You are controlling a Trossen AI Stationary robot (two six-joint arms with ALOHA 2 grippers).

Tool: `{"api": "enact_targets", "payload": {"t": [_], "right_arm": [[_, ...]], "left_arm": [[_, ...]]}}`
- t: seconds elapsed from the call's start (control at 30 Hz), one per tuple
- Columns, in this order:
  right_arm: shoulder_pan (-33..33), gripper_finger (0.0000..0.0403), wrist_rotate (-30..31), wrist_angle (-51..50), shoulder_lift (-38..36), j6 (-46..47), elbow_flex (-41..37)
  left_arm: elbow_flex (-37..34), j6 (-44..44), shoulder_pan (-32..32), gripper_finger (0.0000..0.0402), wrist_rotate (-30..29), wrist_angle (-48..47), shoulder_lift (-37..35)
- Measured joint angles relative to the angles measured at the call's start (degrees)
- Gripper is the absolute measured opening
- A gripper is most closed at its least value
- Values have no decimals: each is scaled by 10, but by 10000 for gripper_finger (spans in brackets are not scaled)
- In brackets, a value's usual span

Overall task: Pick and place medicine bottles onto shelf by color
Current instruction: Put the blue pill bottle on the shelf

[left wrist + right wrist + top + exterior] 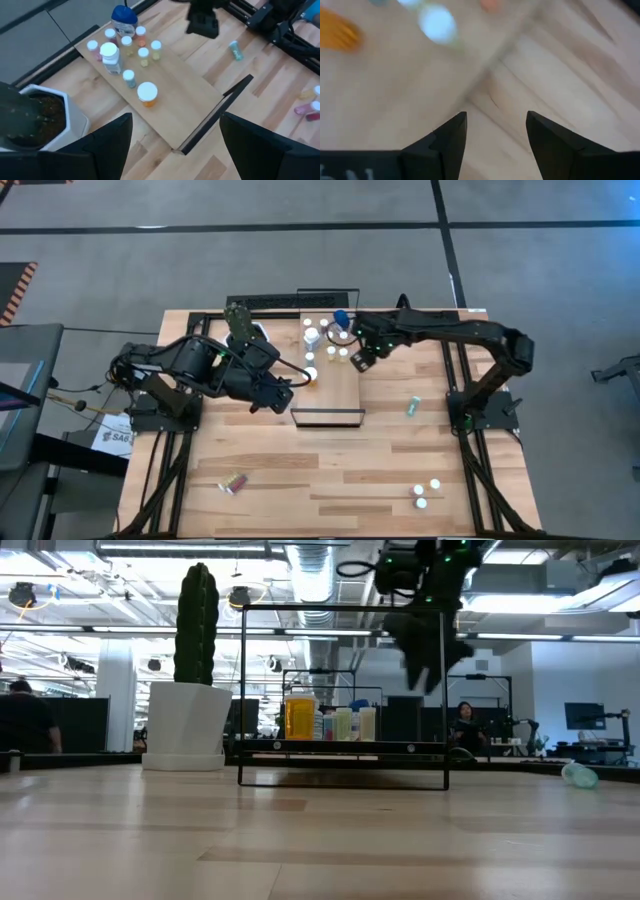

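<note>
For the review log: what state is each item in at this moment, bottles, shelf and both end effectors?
Shelf: flat on the table, bottles clustered at its far end.
Blue bottle: upright on the shelf.
Orange bottle: upright on the shelf.
Green bottle: lying on the table, off the shelf.
Reddish bottle: lying on the table.
Left end effector: open, empty.
Right end effector: open, empty, above the shelf.

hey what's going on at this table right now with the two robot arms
The robot is sorting medicine bottles onto the shelf. A cluster already stands at its far end. The right gripper hovers open and empty beside that cluster. The left gripper waits open at the shelf's left edge, near the cactus pot. Several bottles remain on the table: a green one to the right, a reddish one and three white-capped ones near the front.
</note>
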Motion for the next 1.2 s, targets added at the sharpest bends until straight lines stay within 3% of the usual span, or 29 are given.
{"api": "enact_targets", "payload": {"t": [0.33, 0.63, 1.0, 1.2], "right_arm": [[69, 224, 53, -204, -41, 186, -93], [107, 224, -67, -110, -129, 363, -250], [133, 224, -97, -63, -193, 570, -344], [171, 224, -97, 19, -200, 665, -370]], "left_arm": [[0, 106, 51, 286, 22, -3, -18], [0, 241, 129, 286, 78, 8, -27], [0, 343, 201, 286, 154, 27, -26], [0, 382, 226, 286, 181, 43, -26]]}}
